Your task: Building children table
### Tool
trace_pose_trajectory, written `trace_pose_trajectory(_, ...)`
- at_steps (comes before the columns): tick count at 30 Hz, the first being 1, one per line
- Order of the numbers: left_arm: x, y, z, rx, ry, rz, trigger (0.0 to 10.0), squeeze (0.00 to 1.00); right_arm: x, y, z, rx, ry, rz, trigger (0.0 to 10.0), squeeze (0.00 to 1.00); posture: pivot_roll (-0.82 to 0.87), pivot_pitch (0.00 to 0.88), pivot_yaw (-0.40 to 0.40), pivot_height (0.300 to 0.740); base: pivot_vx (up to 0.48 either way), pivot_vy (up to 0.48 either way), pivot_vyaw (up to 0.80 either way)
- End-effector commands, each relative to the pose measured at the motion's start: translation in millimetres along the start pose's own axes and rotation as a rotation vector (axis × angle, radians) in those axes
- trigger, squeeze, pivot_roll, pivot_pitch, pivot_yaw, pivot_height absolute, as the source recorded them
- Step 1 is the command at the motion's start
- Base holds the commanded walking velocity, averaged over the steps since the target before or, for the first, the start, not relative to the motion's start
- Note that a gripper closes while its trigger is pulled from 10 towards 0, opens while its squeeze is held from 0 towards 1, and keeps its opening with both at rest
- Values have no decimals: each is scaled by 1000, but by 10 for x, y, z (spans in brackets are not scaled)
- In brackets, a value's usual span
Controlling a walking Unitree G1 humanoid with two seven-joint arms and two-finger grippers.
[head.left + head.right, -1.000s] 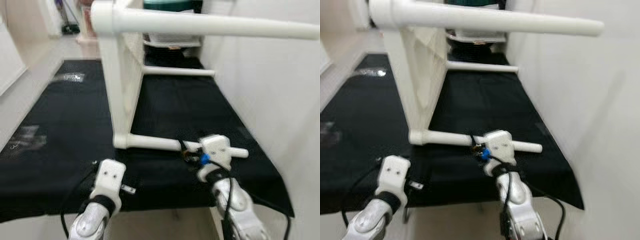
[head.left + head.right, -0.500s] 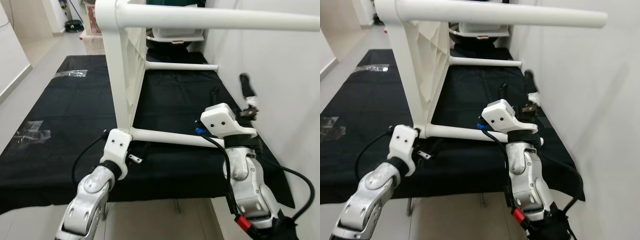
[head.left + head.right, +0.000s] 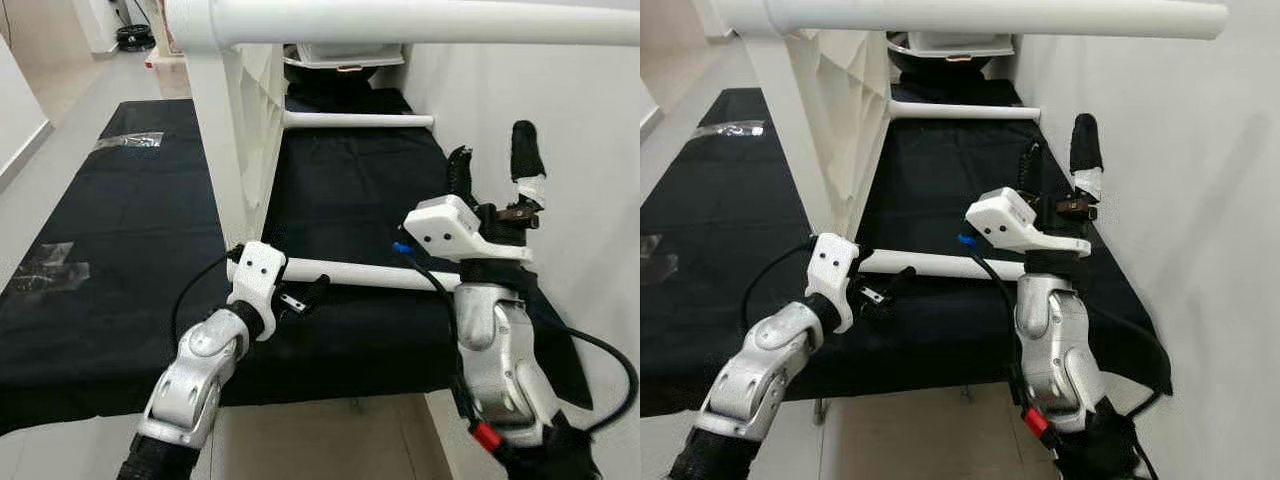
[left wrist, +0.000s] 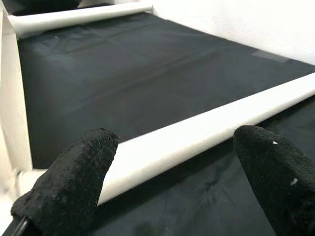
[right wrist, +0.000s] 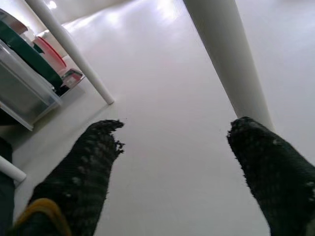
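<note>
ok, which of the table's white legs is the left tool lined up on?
The near low leg lying along the black mat: it runs between the open left tool fingers. The far low leg and the raised leg are out of reach.

White children's table [image 3: 240, 130], partly assembled and lying on its side on a black mat [image 3: 110, 250]. The ribbed underside of the tabletop stands upright as a vertical panel, left of centre in the head view. Three round tapered legs project horizontally toward the right: an upper leg [image 3: 420, 20] across the top edge of the frame, a lower near leg [image 3: 350, 272] at mid-frame resting close to the mat, and a far leg [image 3: 360, 120] in the upper centre.
</note>
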State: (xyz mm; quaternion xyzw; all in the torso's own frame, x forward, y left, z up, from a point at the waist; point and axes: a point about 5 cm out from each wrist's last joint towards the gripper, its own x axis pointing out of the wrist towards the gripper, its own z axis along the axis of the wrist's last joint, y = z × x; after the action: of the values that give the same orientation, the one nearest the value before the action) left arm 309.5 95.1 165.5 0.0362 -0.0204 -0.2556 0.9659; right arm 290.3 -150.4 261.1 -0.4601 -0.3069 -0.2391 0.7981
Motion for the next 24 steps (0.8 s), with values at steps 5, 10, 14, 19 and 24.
trace_pose_trajectory(5,161,76,100,32,-38,11,10000,0,253,-4,9,-74,-25,-121,10000,82,73,171,-34,740,0,0,0)
trace_pose_trajectory(10,224,139,171,52,-58,30,10000,0,460,-23,9,-140,-51,-188,10000,0,74,179,-37,740,0,0,0)
trace_pose_trajectory(14,252,176,189,58,-71,46,10000,0,555,-58,24,-172,-76,-232,10000,0,74,178,-37,740,0,0,0)
trace_pose_trajectory(19,254,212,185,71,-81,72,10000,0,682,-159,73,-249,-132,-336,10000,0,69,167,-36,740,0,0,0)
trace_pose_trajectory(24,258,224,171,76,-80,77,10000,0,729,-191,118,-282,-168,-380,10000,0,72,156,-37,740,0,0,0)
